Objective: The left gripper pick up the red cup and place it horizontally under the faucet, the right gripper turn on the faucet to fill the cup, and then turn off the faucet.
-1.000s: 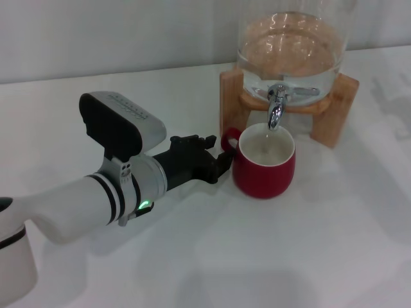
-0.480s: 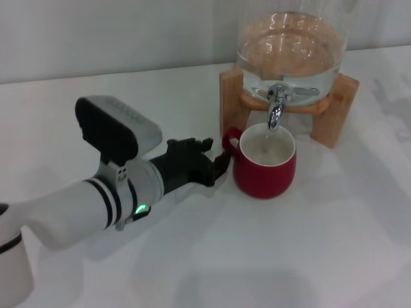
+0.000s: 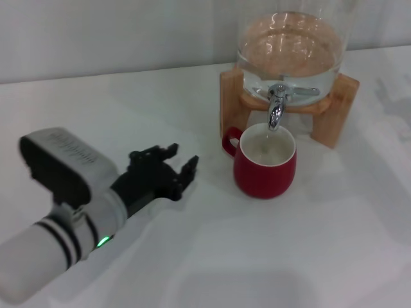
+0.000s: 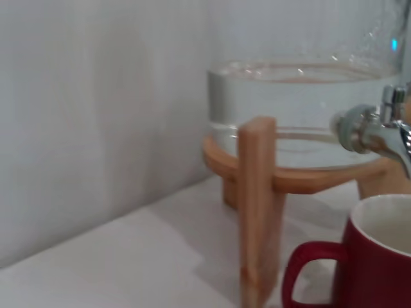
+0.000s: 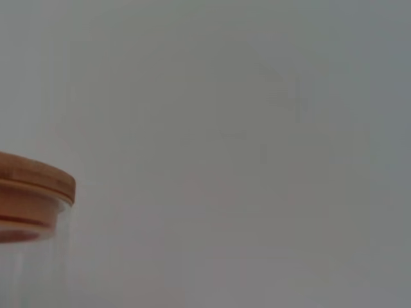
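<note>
red cup [image 3: 264, 168] upright under faucet [image 3: 277, 108], left gripper [image 3: 183, 168] apart, jaws part open, empty

a bare test bench — plain white tabletop [image 3: 270, 256], blank grey wall [image 3: 115, 32] — lab-like.

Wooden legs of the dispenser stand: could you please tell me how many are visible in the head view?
2: one light wooden leg left of the chrome faucet, one on its right; the glass jar may hide others.

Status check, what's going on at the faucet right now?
Left gripper part open, clear of red cup. Cup upright under faucet. Right gripper out of view. Nothing blocking.
</note>
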You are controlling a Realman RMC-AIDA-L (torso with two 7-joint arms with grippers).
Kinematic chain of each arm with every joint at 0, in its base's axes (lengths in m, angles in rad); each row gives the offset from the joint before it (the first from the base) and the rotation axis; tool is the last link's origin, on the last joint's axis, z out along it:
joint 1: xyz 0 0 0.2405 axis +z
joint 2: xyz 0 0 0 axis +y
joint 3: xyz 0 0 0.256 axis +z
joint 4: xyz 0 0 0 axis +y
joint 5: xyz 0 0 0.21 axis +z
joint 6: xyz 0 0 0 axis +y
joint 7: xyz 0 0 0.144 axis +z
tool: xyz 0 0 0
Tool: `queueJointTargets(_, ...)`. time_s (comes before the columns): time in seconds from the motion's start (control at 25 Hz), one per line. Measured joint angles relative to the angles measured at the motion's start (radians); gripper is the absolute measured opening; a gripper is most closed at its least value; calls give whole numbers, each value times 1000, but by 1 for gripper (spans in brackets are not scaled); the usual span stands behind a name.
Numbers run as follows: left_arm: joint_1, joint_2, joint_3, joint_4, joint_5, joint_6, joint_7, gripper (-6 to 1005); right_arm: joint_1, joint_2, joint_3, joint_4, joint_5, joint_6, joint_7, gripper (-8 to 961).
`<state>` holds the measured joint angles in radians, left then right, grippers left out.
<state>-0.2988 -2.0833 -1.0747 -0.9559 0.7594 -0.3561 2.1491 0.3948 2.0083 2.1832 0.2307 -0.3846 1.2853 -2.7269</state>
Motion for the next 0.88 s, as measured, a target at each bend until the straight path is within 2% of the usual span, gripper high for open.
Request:
queueJointTargets(0.16, 113, -6, -83, -70, -12, -24, 104, 438, -9, -2, 5, 1, 1, -5, -3, 621)
queueJointTargets(0.32, 189, -7, -193, -96, -86, -116, 195, 438, -9, -1, 7, 2, 4, -7, -12, 621)
queueJointTargets(0.44, 204, -7, -282, -79, -150, -199, 238, 438, -13, -1, 16, 4, 6, -7, -13, 621)
queueJointTargets(0.64, 209, -6, -463, -27, -167, -340, 244, 438, -29, 0, 23, 12, 19, 3, -12, 621)
queueJointTargets(0.88, 196, -5, -612, 55, -251, -473, 244, 448, -34, 0, 23, 13, 32, 21, -6, 621)
